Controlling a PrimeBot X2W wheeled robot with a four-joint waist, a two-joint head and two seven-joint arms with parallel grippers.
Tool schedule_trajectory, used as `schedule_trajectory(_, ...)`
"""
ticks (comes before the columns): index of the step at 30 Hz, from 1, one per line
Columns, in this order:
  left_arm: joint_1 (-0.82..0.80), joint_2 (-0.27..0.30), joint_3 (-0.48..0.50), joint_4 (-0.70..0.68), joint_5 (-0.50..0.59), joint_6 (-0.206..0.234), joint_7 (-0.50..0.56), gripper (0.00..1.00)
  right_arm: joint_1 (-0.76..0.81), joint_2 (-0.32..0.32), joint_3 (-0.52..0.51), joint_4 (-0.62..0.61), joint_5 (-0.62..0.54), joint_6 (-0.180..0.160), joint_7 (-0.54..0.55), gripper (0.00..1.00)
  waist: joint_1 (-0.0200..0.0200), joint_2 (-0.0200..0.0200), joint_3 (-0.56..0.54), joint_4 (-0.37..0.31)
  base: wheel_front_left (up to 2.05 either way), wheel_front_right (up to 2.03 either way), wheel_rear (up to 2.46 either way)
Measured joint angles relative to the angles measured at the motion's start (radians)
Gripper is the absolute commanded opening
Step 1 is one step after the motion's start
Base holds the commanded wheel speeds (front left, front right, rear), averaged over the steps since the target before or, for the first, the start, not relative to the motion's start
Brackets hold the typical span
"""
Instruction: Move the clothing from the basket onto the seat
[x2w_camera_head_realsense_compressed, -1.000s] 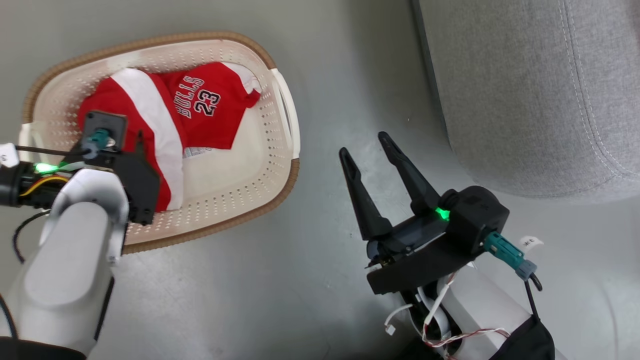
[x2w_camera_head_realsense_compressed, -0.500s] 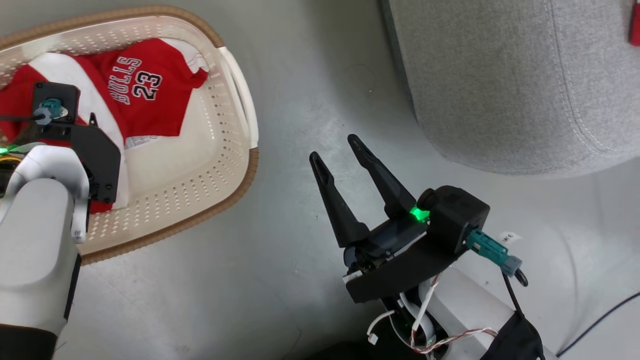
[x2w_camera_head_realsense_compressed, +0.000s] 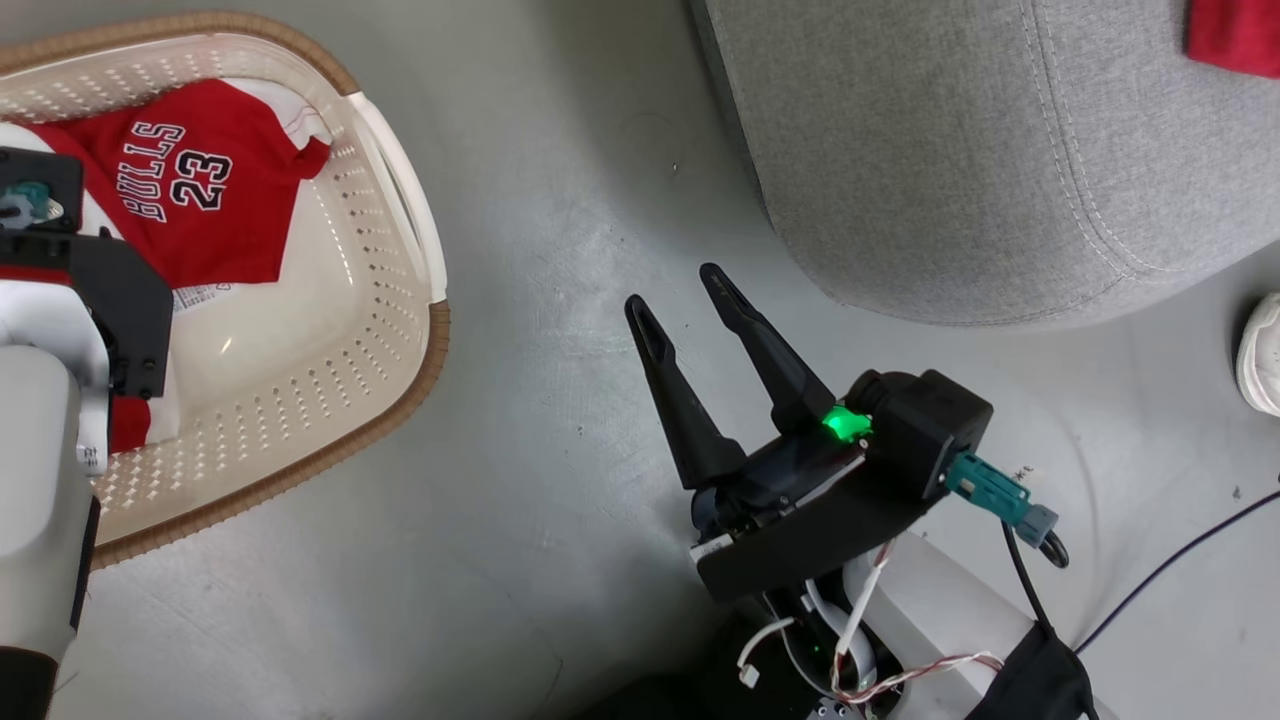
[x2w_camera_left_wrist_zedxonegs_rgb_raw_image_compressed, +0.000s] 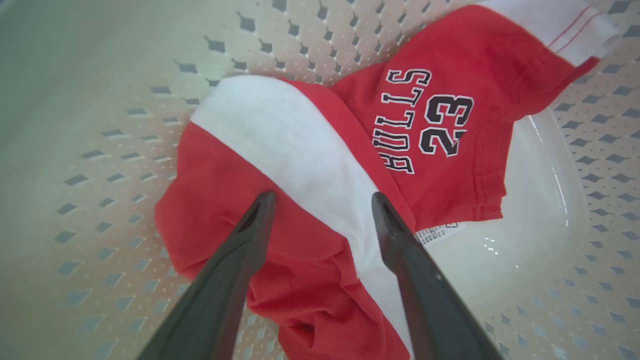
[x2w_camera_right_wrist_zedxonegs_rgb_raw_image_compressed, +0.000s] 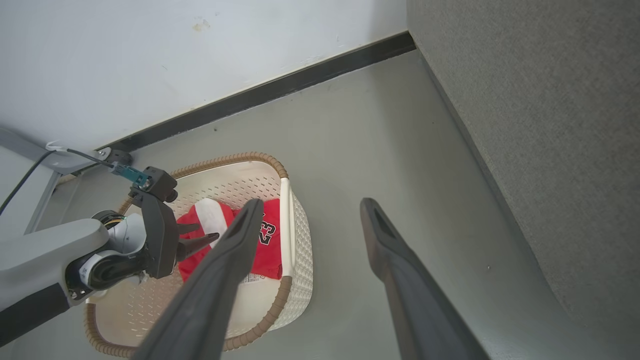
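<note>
- The left pincer (x2w_camera_left_wrist_zedxonegs_rgb_raw_image_compressed: 322, 200) is released. Its two dark fingers are spread wide and point down into the basket (x2w_camera_head_realsense_compressed: 330, 350), with nothing held between them.
- Its tips hang over a red garment (x2w_camera_left_wrist_zedxonegs_rgb_raw_image_compressed: 280, 145) crossed by a broad white band. Whether they touch the cloth cannot be told.
- Against that garment lies the red jersey (x2w_camera_left_wrist_zedxonegs_rgb_raw_image_compressed: 440, 125) printed "BULLS 23", which has a white striped edge at its far corner.
- A small white tag (x2w_camera_left_wrist_zedxonegs_rgb_raw_image_compressed: 440, 232) shows at the jersey's hem, on the basket's bare cream bottom.
- The basket, with perforated walls and a brown woven-look rim, stands on the grey floor (x2w_camera_head_realsense_compressed: 550, 420) at the left of the head view, well apart from the seat (x2w_camera_head_realsense_compressed: 950, 150).
- The right pincer (x2w_camera_head_realsense_compressed: 678, 290) is also released and empty. It hangs over the floor between the basket and the seat.
- The seat is light grey with stitched seams and fills the upper right of the head view.
- A piece of red cloth (x2w_camera_head_realsense_compressed: 1235, 35) lies on the seat at the top right corner of the head view.
- A white shoe (x2w_camera_head_realsense_compressed: 1262, 352) sits on the floor at the right edge of the head view.
</note>
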Motion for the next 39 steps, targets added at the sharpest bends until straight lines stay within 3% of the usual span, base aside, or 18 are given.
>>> schedule_trajectory(18, -0.036, 0.022, 0.035, 0.005, 0.028, 0.008, 0.031, 1.00, 0.012, 0.002, 0.005, -0.013, 0.000, 0.000, 0.000, 1.00, 0.0001, 0.0000, 0.071, -0.016, 0.00, 0.00, 0.00)
schedule_trajectory(23, -0.040, -0.002, 0.038, 0.001, 0.027, 0.008, 0.010, 0.47, 0.010, 0.002, 0.001, -0.010, 0.000, 0.000, 0.000, 1.00, -0.0001, 0.0000, 0.076, -0.021, 0.00, 0.00, 0.00)
schedule_trajectory(24, -0.040, -0.007, 0.037, 0.000, 0.027, 0.008, 0.005, 0.44, 0.009, 0.003, 0.000, -0.010, 0.000, 0.000, 0.000, 1.00, -0.0001, -0.0001, 0.076, -0.022, 0.00, 0.00, 0.00)
schedule_trajectory(26, -0.040, -0.016, 0.036, -0.001, 0.027, 0.008, -0.003, 0.26, 0.007, 0.003, -0.003, -0.010, 0.000, 0.000, 0.000, 1.00, -0.0001, -0.0002, 0.077, -0.023, 0.00, 0.00, 0.00)
schedule_trajectory(27, -0.041, -0.017, 0.035, -0.001, 0.027, 0.008, -0.003, 0.02, 0.006, 0.003, -0.003, -0.010, 0.000, 0.000, 0.000, 1.00, -0.0001, -0.0002, 0.078, -0.024, 0.00, 0.00, 0.00)
schedule_trajectory(34, -0.037, -0.024, 0.047, 0.005, 0.011, 0.008, -0.043, 0.00, -0.007, 0.003, -0.014, 0.004, 0.000, 0.000, 0.000, 1.00, -0.0001, -0.0001, 0.076, -0.027, 0.00, 0.00, 0.00)
schedule_trajectory(39, 0.035, -0.103, 0.067, 0.008, -0.041, 0.008, -0.149, 0.00, -0.016, 0.004, -0.061, 0.075, -0.032, 0.000, 0.000, 1.00, -0.0001, -0.0002, 0.039, -0.016, 0.00, 0.00, 0.00)
